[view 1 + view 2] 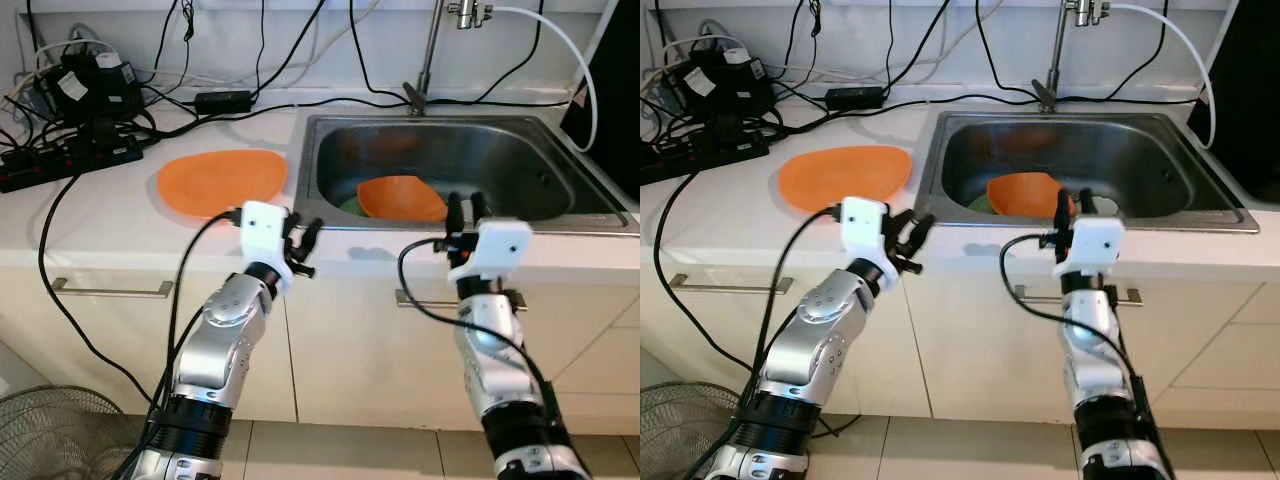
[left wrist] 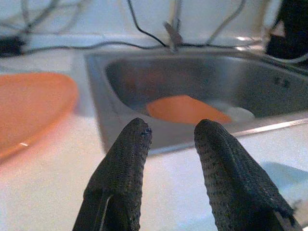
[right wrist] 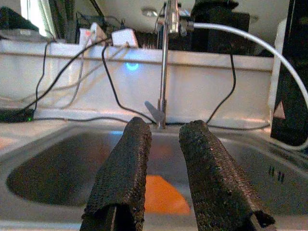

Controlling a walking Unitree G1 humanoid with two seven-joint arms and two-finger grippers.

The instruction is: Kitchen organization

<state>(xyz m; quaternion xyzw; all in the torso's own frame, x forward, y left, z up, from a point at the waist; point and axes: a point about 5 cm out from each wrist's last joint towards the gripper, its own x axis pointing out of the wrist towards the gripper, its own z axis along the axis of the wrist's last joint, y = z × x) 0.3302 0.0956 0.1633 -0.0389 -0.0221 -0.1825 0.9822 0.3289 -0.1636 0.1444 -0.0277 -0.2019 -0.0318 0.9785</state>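
An orange plate (image 1: 222, 180) lies flat on the white counter (image 1: 120, 225), left of the steel sink (image 1: 330, 180). Inside the sink a second orange plate (image 1: 400, 198) leans tilted, with something green (image 1: 349, 205) and something white beside it. My left gripper (image 1: 304, 244) hovers over the counter's front edge, near the sink's left corner, open and empty. My right gripper (image 1: 467, 212) is raised at the sink's front rim, right of the tilted plate, fingers (image 3: 125, 168) slightly parted with nothing between them.
A faucet (image 1: 432, 50) with a white hose (image 1: 560, 50) rises behind the sink. Black cables, a power strip (image 1: 70, 160) and adapters clutter the counter's back left. Cabinet handles (image 1: 112, 290) run below the counter. A fan grille (image 1: 55, 435) stands on the floor at left.
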